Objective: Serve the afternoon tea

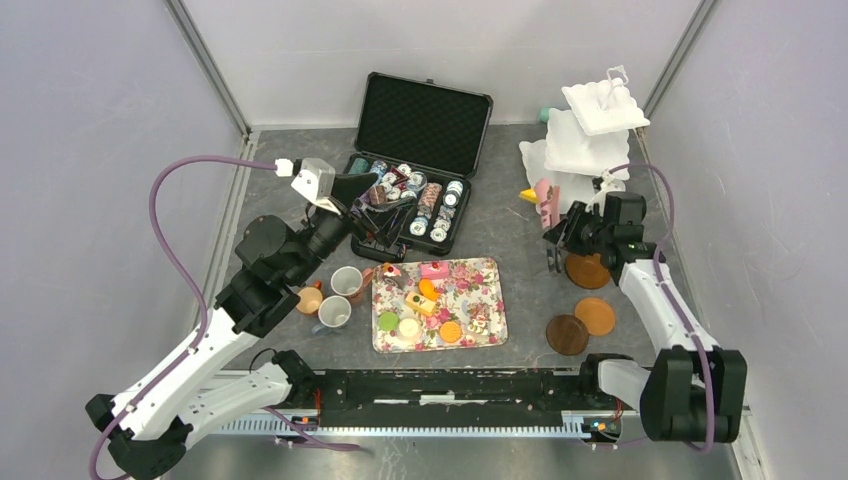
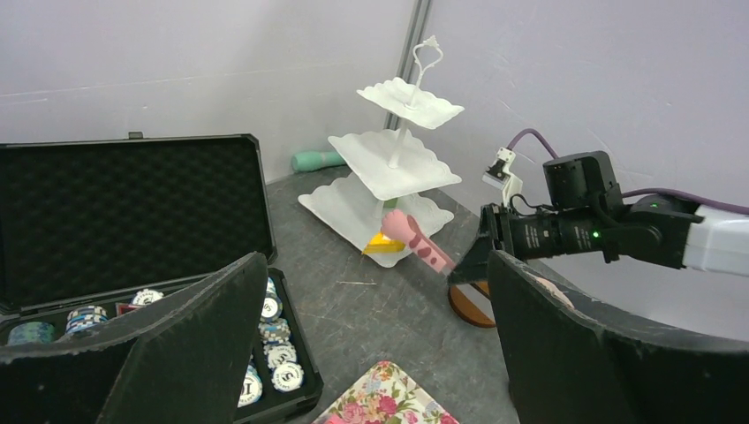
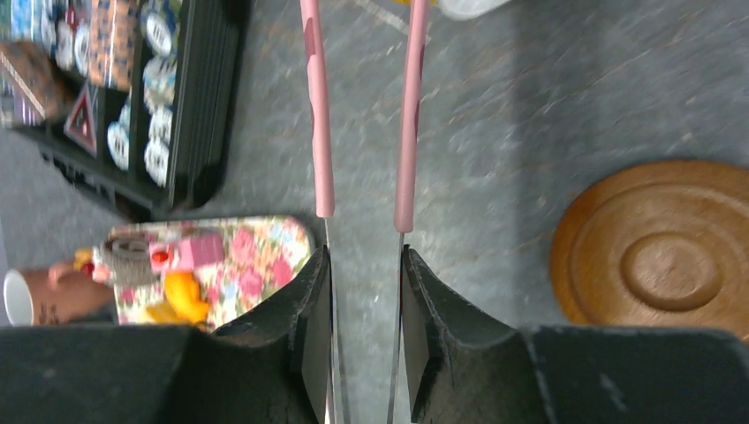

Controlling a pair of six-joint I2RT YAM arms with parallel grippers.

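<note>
The toy cakes lie on a floral tray (image 1: 492,300): green (image 1: 388,321), cream (image 1: 409,328), orange (image 1: 451,331) and pink (image 1: 434,269). A yellow cake (image 1: 527,195) is held in the pink tongs by the bottom tier of the white stand (image 1: 590,135). Three mugs stand left of the tray: orange-brown (image 1: 353,283), white (image 1: 334,313) and a small orange one (image 1: 310,299). My right gripper (image 1: 556,240) is shut on the pink tongs (image 3: 322,132), whose arms stand apart and point at the stand. My left gripper (image 2: 378,265) is open and empty above the chip case's near edge.
An open black case (image 1: 420,150) of poker chips stands behind the tray. Three wooden saucers (image 1: 587,270), (image 1: 595,315), (image 1: 567,334) lie at the right, one under my right gripper. A green object (image 2: 318,160) lies behind the stand. Walls close in on both sides.
</note>
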